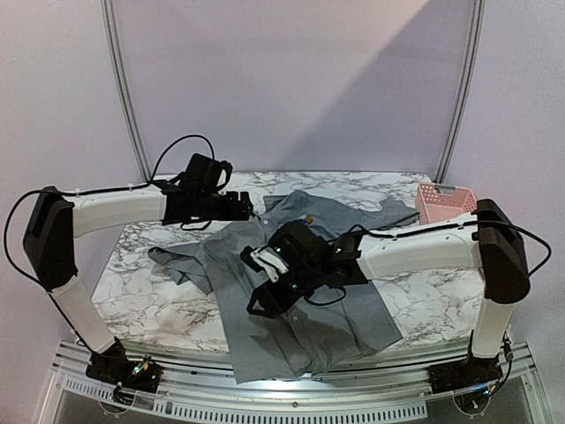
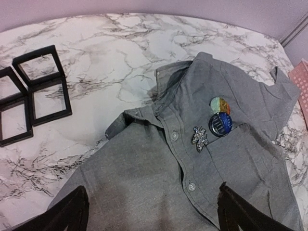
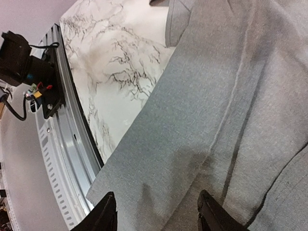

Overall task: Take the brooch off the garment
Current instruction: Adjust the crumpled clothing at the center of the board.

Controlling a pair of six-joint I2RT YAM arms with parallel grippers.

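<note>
Hovering Over the Grey Shirt, Brooch on Its Front

At the far left of the left wrist view, black square frames (image 2: 41,91) are lying on the marble worktop (image 2: 96,43), apart from the cloth. In the top view, the left fingers (image 1: 240,208) are hanging over the upper left of the worktop, near the collar end of the garment (image 1: 353,318). They are standing spread wide, one at each lower corner of their own camera's view, and are gripping nothing. Between them in that view the grey shirt is lying flat, with its collar toward the top of the frame and its buttoned front running down the middle. The silvery, flower-shaped brooch (image 2: 199,138) is sitting on the fabric just right of the button strip, right of centre. Just above and right of it, two round badges (image 2: 220,115) are sitting one against the other at the pocket's top edge. Farther right in the top view, the right fingers (image 1: 263,300) are hovering over the lower middle of the garment. They are parted with only flat fabric beneath them and are holding nothing. At the far right, a pink basket (image 1: 444,201) is sitting at the worktop's back corner.
</note>
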